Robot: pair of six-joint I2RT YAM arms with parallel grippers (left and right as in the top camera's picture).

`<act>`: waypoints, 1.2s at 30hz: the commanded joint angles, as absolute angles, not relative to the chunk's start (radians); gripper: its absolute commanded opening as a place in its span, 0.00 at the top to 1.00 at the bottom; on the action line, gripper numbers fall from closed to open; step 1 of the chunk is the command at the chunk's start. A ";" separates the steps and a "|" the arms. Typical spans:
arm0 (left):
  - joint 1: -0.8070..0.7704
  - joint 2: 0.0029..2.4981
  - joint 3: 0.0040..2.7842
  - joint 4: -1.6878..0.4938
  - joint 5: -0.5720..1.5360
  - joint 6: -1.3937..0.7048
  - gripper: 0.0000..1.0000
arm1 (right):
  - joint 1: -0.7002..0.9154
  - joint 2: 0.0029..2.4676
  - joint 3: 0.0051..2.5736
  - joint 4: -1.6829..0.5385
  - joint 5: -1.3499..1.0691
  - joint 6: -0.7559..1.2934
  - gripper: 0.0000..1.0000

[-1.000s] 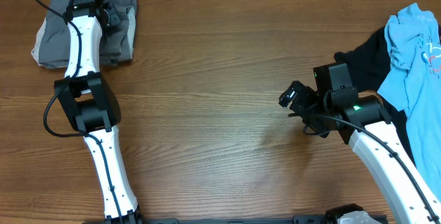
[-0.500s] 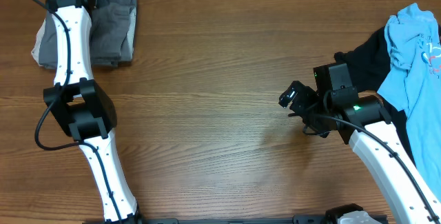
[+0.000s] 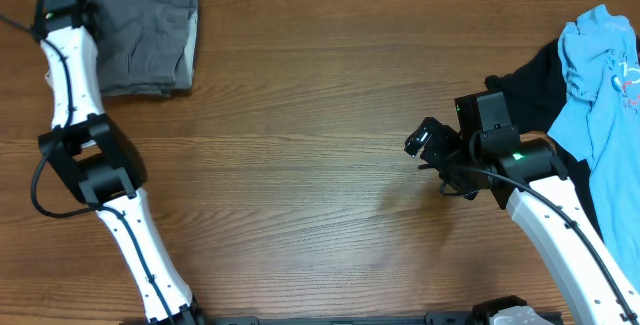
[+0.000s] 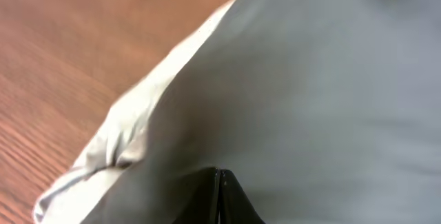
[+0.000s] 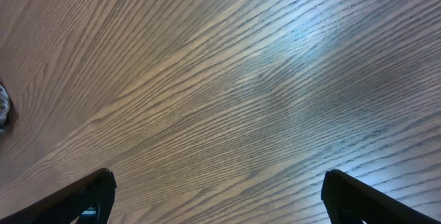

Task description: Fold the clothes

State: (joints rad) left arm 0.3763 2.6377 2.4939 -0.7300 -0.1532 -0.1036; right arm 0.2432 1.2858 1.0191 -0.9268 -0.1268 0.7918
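Clothes lie at 2 ends of the table (image 3: 320, 85): a light blue tee (image 3: 600, 75) heaped over a black tee (image 3: 525, 90) on the right, and grey shorts (image 3: 140, 35) in a flat bundle at the far left corner. The right gripper (image 3: 425, 143) hangs wide open over bare wood. The left gripper (image 4: 219, 182) is closed tip to tip above the shorts, near some cream cloth (image 4: 117, 141) (whether fabric is caught, we cannot tell). We judge it should move on without dragging the fold.
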 commanded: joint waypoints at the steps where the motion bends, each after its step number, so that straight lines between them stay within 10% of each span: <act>1: 0.405 2.700 2.502 -0.747 -0.049 -0.101 0.93 | 0.249 1.287 1.035 -0.921 -0.130 0.788 0.00; 16: 0.363 2.464 2.536 -0.841 -0.031 -0.172 0.80 | 0.249 1.287 1.035 -0.921 -0.129 0.788 0.00; 19: 0.344 2.375 2.536 -0.885 -0.001 -0.215 0.55 | 0.249 1.287 1.035 -0.921 -0.130 0.788 0.00; 22: 0.328 2.294 2.536 -0.928 0.090 -0.218 0.00 | 0.249 1.287 1.036 -0.921 -0.129 0.788 0.00; 36: 0.319 2.017 2.535 -1.430 0.497 -0.236 0.00 | 0.249 1.287 1.036 -0.921 -0.130 0.788 0.00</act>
State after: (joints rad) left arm 0.3145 2.0693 2.5290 -1.3659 0.3897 -0.2310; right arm 0.2432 1.2858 1.0191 -0.9264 -0.1268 0.7914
